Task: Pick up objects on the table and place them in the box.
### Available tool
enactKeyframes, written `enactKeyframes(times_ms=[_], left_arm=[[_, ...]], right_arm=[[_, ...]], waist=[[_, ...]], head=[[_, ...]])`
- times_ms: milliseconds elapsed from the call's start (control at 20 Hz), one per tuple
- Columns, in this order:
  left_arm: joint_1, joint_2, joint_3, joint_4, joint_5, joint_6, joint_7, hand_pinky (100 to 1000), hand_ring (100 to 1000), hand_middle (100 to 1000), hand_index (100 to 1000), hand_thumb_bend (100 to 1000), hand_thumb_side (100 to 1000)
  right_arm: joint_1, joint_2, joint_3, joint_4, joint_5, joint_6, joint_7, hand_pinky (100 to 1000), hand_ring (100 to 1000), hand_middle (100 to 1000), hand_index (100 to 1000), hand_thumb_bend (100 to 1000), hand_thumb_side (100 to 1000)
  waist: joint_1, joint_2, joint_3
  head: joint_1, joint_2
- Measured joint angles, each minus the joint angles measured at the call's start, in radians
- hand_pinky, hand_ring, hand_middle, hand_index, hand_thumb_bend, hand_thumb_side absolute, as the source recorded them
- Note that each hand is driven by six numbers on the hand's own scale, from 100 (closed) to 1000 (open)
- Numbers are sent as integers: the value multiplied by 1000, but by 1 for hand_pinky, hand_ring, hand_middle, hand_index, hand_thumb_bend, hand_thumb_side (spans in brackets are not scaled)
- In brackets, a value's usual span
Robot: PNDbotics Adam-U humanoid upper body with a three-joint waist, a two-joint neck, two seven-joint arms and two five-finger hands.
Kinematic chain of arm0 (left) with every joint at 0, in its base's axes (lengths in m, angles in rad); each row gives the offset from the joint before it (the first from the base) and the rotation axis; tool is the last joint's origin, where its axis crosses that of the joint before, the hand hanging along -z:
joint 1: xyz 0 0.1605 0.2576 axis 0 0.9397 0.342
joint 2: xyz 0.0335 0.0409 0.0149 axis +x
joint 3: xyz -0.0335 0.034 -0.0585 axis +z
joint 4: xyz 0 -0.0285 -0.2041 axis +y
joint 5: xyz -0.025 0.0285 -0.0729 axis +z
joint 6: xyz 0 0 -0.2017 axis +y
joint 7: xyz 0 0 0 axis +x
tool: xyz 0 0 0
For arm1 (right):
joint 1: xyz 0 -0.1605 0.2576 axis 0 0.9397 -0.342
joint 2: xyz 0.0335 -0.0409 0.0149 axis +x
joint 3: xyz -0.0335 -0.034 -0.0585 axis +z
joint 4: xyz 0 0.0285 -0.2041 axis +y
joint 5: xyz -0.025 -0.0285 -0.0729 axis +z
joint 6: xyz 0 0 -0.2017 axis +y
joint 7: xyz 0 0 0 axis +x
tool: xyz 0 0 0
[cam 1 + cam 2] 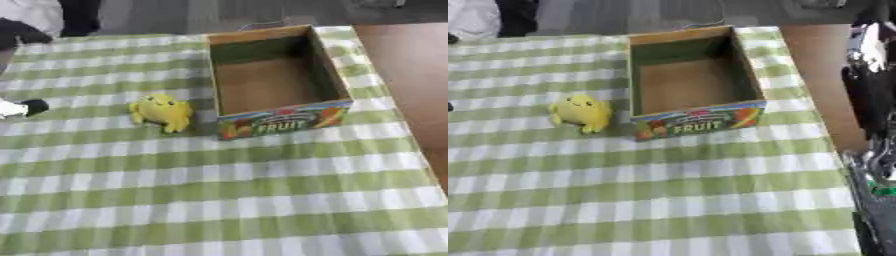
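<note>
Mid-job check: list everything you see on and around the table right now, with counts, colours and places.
Box: one, cardboard with a colourful FRUIT label, open and empty, far centre of the table.
Toy: one, yellow, soft-looking, on the cloth just left of the box.
Tablecloth: one, green and white check, covering the table.
Black and white thing: one, at the left edge, the tip of my left hand.
Arm: one, black and silver, right edge; cannot make out its hand.

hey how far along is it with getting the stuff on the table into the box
Nothing looks done: the box shows only its bare bottom. Nothing is in hand either; no hand is near the yellow toy, and only part of the right arm shows at the right edge and the tip of the left hand at the left edge. Left to do: the toy lies on the checked cloth beside the box's left side, and needs lifting in.
</note>
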Motion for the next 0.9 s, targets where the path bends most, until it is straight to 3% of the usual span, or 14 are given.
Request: enactKeyframes(times_ms=[250,500,900], left_arm=[[-29,0,-33,58,-4,-47,-54,877,891,848,982,535,697],[-54,-10,-54,107,8,-44,-71,877,877,835,978,555,712],[-149,-84,-75,173,23,-35,-80,878,869,825,953,567,723]], right_arm=[[0,0,0,0,-1,2,3,779,826,558,870,100,589],[0,0,4,0,-2,2,8,780,827,557,870,100,589],[0,0,6,0,-7,3,12,780,828,557,870,100,590]], waist=[[0,0,0],[0,-1,-1],[2,-1,-6]], head=[[10,0],[16,0],[31,0]])
